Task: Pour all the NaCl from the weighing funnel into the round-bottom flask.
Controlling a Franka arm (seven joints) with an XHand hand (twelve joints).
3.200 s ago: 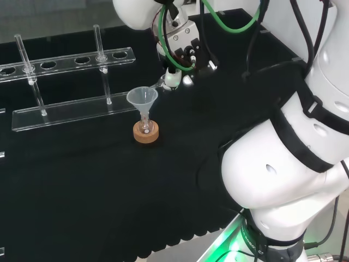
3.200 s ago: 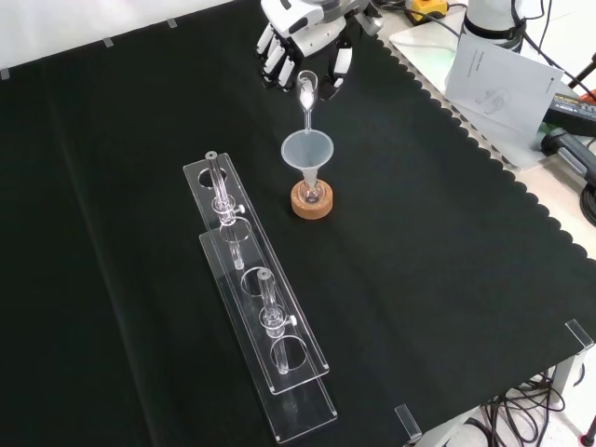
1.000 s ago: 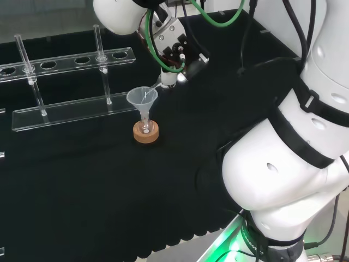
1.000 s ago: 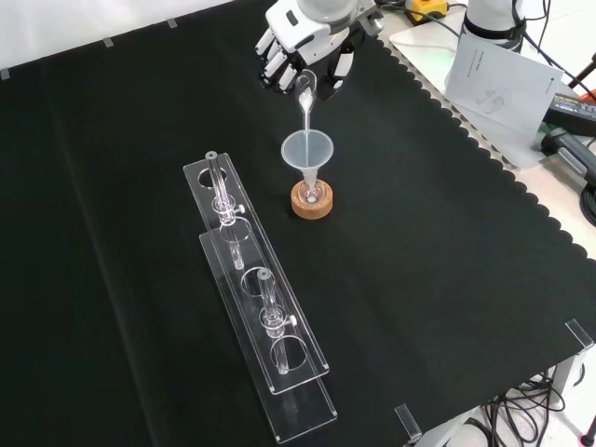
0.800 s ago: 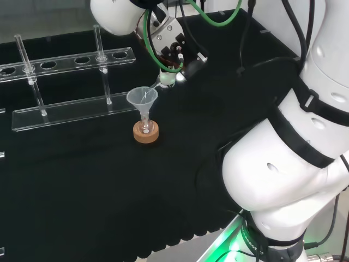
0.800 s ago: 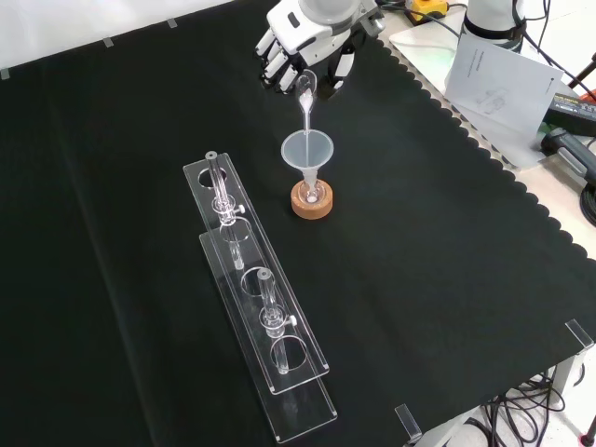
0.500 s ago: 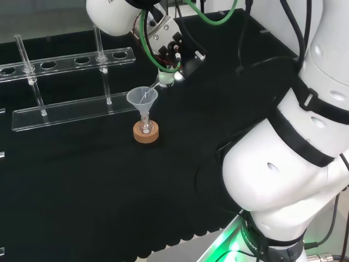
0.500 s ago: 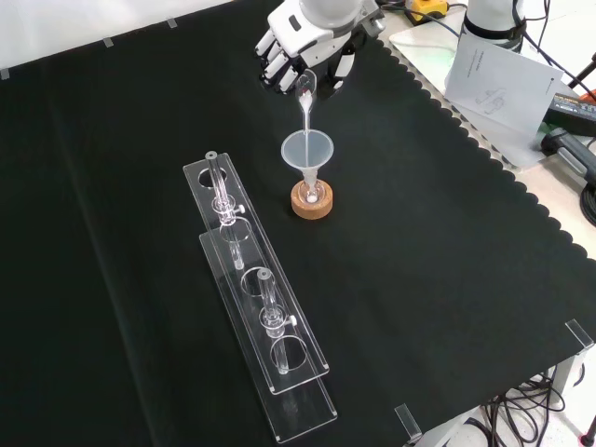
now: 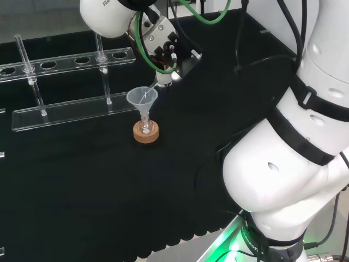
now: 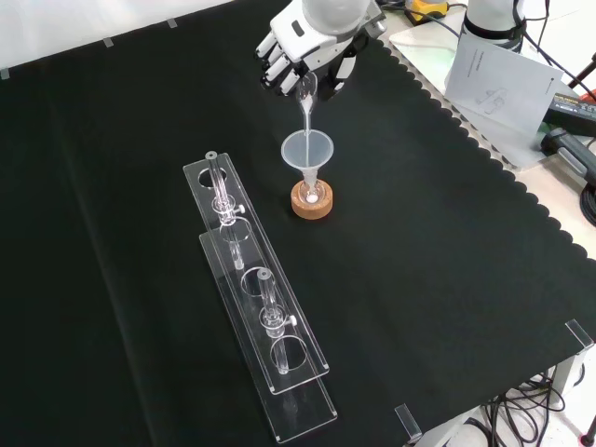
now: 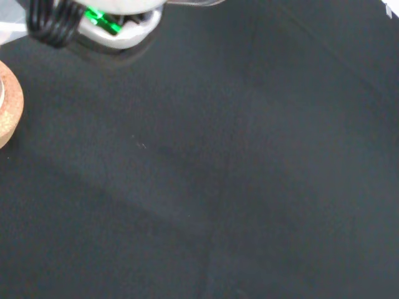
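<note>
The black cloth (image 10: 447,242) covers most of the bench, and the arm's white links (image 9: 283,164) bulk large at the right of the head view. On the cloth, left of centre in the front view, lies a long clear rack (image 10: 259,321) with round holes and thin upright rods — in the head view it stands at the far left, beyond the flask. The hand (image 10: 307,42) hangs at the top of the front view, above and beyond the flask, its fingers curled round the bulb end of the weighing funnel (image 10: 305,98); the funnel's slim stem slants down from the hand with its tip inside the mouth of a clear cone-shaped funnel (image 10: 307,149). That cone funnel sits in the neck of the round-bottom flask (image 10: 311,194), a small clear vessel resting upright in a cork ring (image 10: 312,202) near the middle of the cloth. In the head view the same stack reads as cone (image 9: 142,97) over flask over cork ring (image 9: 146,132), with the hand (image 9: 163,54) just to the upper right of it. A little white shows inside the flask (how much cannot be told). The wrist view catches an edge of the cork ring (image 11: 7,106) on bare black cloth — nothing of the fingers can be made out there.
</note>
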